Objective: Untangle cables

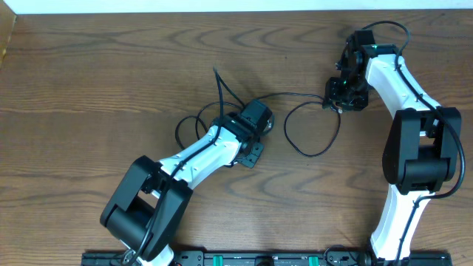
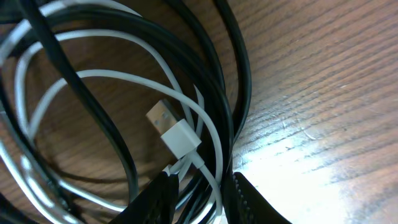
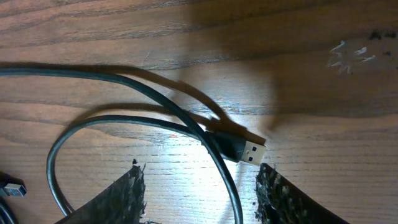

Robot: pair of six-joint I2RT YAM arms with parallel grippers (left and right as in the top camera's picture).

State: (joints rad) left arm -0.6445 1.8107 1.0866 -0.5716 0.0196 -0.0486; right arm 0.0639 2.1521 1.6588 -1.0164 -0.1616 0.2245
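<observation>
The white cable (image 2: 211, 134), its flat plug (image 2: 177, 130) showing, is lying coiled among loops of black cables (image 2: 239, 74) near the middle of the wooden table (image 1: 111, 74). Strands of both colours are running between the fingers (image 2: 249, 200) of the left gripper (image 2: 199, 202), which is sitting right over the tangle, though I cannot tell whether they are squeezing the strands or only flanking them. One black cable (image 1: 299, 94) is trailing out to the right and looping on the wood, with its plug end (image 3: 242, 149) lying just ahead of the right gripper (image 3: 202, 190), whose jaws are standing spread with the cord passing between them.
</observation>
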